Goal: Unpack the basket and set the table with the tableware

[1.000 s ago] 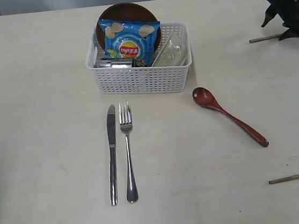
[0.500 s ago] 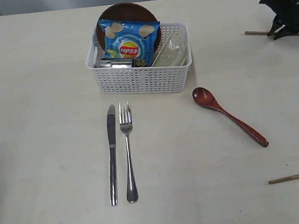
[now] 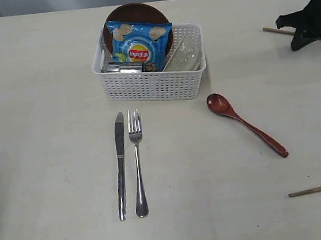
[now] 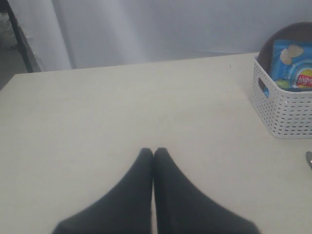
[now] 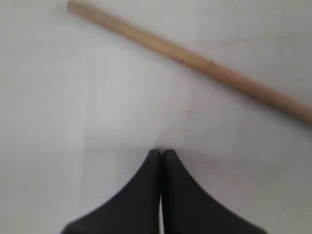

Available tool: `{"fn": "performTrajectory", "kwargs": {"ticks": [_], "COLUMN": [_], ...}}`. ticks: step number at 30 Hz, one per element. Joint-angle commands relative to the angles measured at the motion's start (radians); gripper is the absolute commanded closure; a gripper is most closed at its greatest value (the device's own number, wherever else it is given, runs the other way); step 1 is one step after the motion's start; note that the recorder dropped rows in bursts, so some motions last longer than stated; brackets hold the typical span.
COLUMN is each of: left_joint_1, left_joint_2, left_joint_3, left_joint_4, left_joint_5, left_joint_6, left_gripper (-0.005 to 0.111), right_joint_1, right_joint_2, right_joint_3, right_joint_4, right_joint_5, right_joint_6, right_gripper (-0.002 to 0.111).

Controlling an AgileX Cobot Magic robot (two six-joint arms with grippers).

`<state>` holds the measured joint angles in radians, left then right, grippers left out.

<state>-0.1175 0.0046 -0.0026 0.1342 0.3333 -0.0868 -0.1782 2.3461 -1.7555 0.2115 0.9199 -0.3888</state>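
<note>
The white basket (image 3: 151, 86) stands at the back middle of the table (image 3: 46, 139). It holds a dark brown plate (image 3: 133, 10), a blue chips bag (image 3: 138, 44), a steel cup (image 3: 122, 67) and a pale bowl (image 3: 183, 53). In front of it lie a knife (image 3: 121, 165) and a fork (image 3: 137, 163) side by side, with the wooden spoon (image 3: 245, 123) to their right. My right gripper (image 3: 297, 40) (image 5: 162, 152) is shut and empty, with a chopstick (image 3: 273, 30) (image 5: 195, 61) lying just beyond its tips. My left gripper (image 4: 154, 151) is shut over bare table, left of the basket (image 4: 285, 112).
A second chopstick (image 3: 320, 188) lies near the front right edge. A pale wall or curtain (image 4: 146, 29) rises behind the table's far edge. The left arm stays outside the exterior view.
My right gripper's jaws have closed on nothing, and the arm has shifted slightly. The chopstick's near end has crept toward the far edge of the table. Everything else is still.
</note>
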Motion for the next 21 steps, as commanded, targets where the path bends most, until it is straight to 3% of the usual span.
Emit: {"fn": "performTrajectory", "kwargs": {"ticks": [1, 6, 8, 11, 15, 21], "left_joint_1": [0.004, 0.004, 0.004, 0.004, 0.004, 0.004], "left_joint_2": [-0.005, -0.005, -0.005, -0.005, -0.005, -0.005], "left_joint_3": [0.003, 0.003, 0.003, 0.003, 0.003, 0.003], "left_joint_4": [0.0, 0.0, 0.0, 0.0, 0.0, 0.0], "left_joint_5": [-0.007, -0.007, -0.007, -0.007, -0.007, -0.007], "left_joint_6": [0.002, 0.002, 0.002, 0.002, 0.002, 0.002], "left_gripper": [0.107, 0.107, 0.107, 0.107, 0.107, 0.107], "right_joint_1": [0.005, 0.021, 0.023, 0.023, 0.031, 0.035], "right_joint_2": [-0.042, -0.07, -0.066, -0.053, -0.025, 0.018], "right_joint_3": [-0.035, -0.038, -0.038, -0.038, -0.038, -0.038], "right_joint_4": [-0.169, -0.416, -0.474, -0.493, -0.477, -0.477], "right_joint_5": [0.054, 0.009, -0.012, -0.052, -0.083, -0.081], "right_joint_6": [-0.11, -0.152, -0.152, -0.152, -0.184, -0.271], "right_gripper": [0.1, 0.056, 0.046, 0.047, 0.058, 0.057]}}
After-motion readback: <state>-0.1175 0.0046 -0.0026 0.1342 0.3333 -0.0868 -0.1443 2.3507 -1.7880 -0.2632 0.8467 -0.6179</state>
